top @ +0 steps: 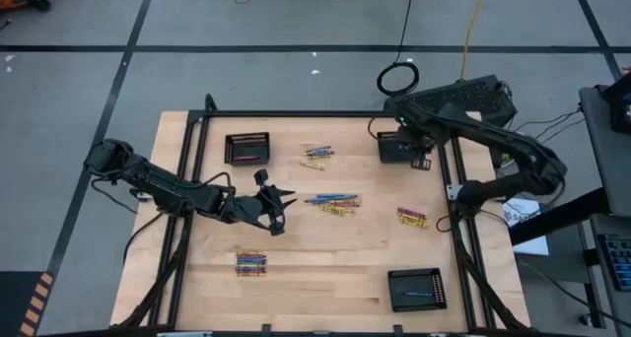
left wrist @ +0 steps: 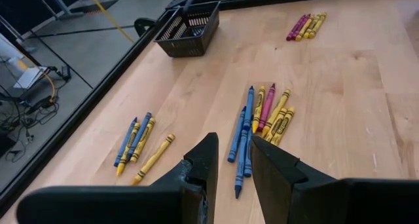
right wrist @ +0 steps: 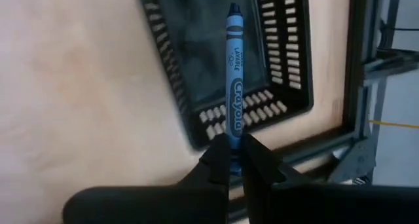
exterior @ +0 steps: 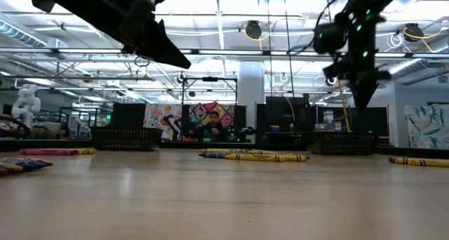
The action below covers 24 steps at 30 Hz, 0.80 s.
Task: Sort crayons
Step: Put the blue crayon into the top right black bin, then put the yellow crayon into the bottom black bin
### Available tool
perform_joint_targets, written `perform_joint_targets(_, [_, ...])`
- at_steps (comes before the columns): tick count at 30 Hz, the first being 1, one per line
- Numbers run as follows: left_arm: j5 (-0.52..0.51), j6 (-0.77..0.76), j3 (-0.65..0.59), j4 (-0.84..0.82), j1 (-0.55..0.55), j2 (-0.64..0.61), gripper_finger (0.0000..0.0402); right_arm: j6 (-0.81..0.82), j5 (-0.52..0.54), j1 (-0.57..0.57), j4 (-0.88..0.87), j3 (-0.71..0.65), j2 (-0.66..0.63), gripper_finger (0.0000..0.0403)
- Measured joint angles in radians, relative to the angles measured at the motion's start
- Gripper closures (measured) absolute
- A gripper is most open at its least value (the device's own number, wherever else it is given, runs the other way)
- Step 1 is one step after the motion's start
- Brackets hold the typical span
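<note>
Your right gripper (right wrist: pixel 236 160) is clamped on a blue crayon (right wrist: pixel 234 67), pinching only its lower end so that most of the stick juts out beyond the fingertips, over the dark mesh basket (top: pixel 396 148) at the upper right of the table in the high view. With a grip that far down the stick, the crayon could pivot as you let go, catch the basket's rim and roll out onto the wood; in the right wrist view its tip lies over the basket floor, but the gripped end sits near the basket wall, so watch that edge.

Your left gripper (top: pixel 279 201) hangs above the table left of centre in the high view, fingers narrowly parted and holding nothing. The middle cluster of crayons (left wrist: pixel 262 116) lies just ahead of it, blue, yellow and pink sticks packed side by side and some touching. Come down there and you may nudge neighbours or pinch two at once.

The crayons are thin paper-wrapped sticks in blue, yellow and magenta. More groups lie at upper centre (top: pixel 316 156), right of centre (top: pixel 411 218) and lower left (top: pixel 251 264) of the table.
</note>
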Motion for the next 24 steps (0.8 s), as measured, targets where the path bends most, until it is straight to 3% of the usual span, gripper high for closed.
perform_joint_targets(12, [0.000, 0.004, 0.000, 0.000, 0.000, 0.000, 0.0313, -0.131, 0.001, -0.065, 0.172, 0.010, 0.260, 0.0396])
perform_joint_targets(17, [0.000, 0.004, 0.000, 0.001, 0.003, 0.000, 0.0313, -0.102, -0.010, -0.065, 0.225, 0.010, 0.264, 0.0358])
perform_joint_targets(24, [0.000, 0.005, 0.000, 0.034, 0.002, 0.000, 0.0313, -0.006, -0.054, -0.065, 0.231, 0.011, 0.166, 0.0292])
